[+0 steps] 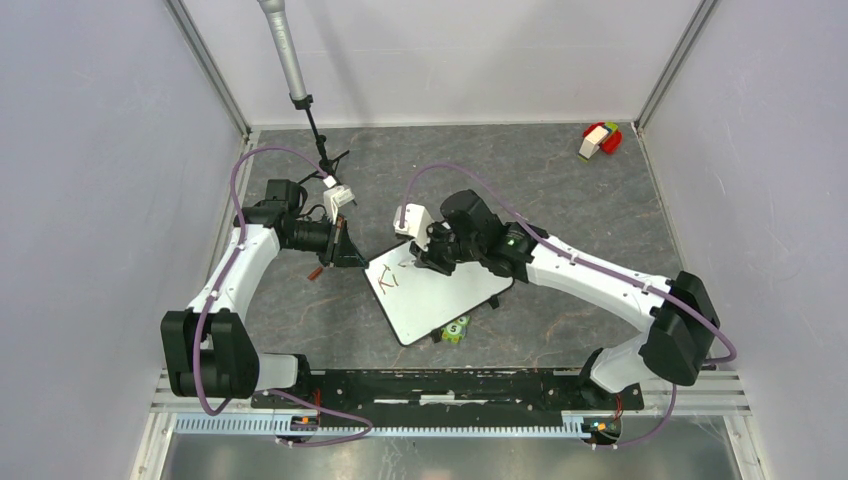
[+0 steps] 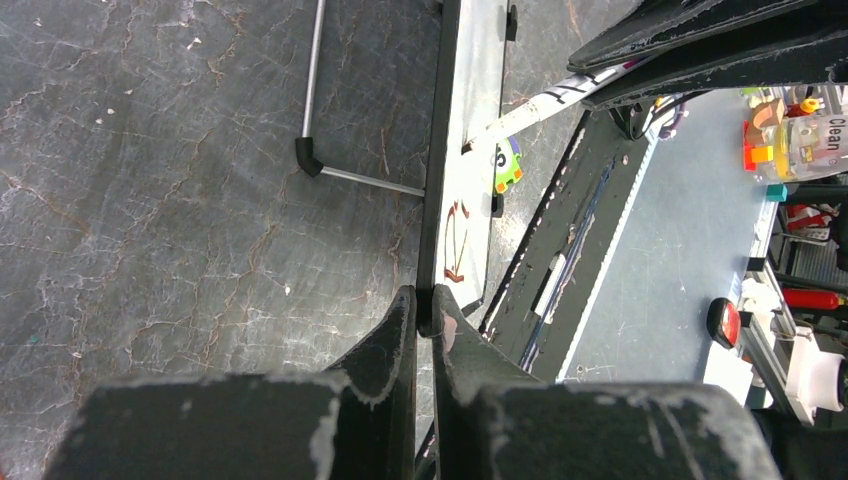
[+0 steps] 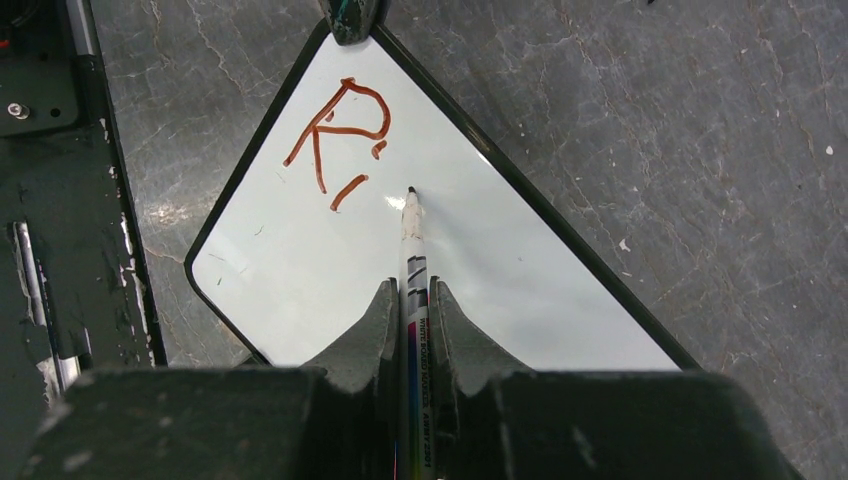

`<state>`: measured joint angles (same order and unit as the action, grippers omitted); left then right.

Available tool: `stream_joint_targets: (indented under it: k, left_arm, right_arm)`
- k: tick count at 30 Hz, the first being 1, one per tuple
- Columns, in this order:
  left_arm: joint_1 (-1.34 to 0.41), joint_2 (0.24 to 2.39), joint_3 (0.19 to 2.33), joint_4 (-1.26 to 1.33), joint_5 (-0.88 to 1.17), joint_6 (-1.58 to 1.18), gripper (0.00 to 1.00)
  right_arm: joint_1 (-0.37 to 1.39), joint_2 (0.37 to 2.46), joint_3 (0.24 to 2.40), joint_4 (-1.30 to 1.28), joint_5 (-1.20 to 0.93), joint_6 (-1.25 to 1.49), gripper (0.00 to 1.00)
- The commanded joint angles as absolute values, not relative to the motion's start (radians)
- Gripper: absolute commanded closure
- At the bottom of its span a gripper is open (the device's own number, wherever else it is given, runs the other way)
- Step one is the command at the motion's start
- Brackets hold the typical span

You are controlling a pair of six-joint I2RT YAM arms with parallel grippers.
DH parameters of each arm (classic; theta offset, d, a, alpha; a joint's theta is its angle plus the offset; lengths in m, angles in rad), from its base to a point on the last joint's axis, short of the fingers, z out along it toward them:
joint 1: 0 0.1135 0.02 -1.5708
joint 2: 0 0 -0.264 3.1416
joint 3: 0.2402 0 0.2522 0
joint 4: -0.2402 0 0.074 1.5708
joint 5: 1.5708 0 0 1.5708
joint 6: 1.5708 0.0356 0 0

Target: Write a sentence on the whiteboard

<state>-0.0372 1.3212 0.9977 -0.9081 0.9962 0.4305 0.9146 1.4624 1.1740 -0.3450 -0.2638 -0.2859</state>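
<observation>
- The right hand (image 3: 410,292) is closed almost fully on a slim white marker pen (image 3: 411,235) with a coloured printed barrel. The pen runs straight out between the two dark fingers.
- The pen's dark tip sits at the face of the flat white whiteboard (image 3: 500,280) with the thin black rim, just beside the last stroke written there.
- The reddish-brown handwritten lettering (image 3: 340,135) reads only "Ri", near one rounded corner of the board.
- The left hand (image 2: 425,300) is pinched nearly shut on the black rim at that same corner.
- The whiteboard is held askew above the dark grey marbled table (image 1: 560,170), between the two arms, corner-on to the left hand.
- Only the left wrist view shows a clear labelled tub (image 2: 815,145) beyond the table's edge. Coloured pieces show at it, but whether they are inside cannot be told.
- The left wrist view sees the board almost edge-on. A thin metal rod with a black elbow (image 2: 312,150) lies beside it.
- A small green and yellow block (image 1: 455,329) marked with a numeral sits against the board's near edge. The right wrist view does not show it.
- Only the top view shows a red, white and green object (image 1: 600,138) in the far right corner and a grey tube on a black stand (image 1: 285,50) at the far left.
</observation>
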Motion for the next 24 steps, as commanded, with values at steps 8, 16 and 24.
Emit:
stream_joint_targets:
  k: [8,16,24]
  left_arm:
    - [-0.058,1.305,1.006,-0.936,1.009,0.440,0.97]
    - [-0.057,1.304,1.008,-0.936,1.009,0.440,0.97]
    - [-0.057,1.300,1.006,-0.937,1.006,0.435,0.97]
  right_arm:
    - [0.946,1.489,1.193,-0.323,-0.231,-0.317,1.00]
    - [0.946,1.468,1.147,-0.345,-0.222,-0.339,1.00]
    - [0.944,1.437,1.126,-0.356,-0.175,-0.351,1.00]
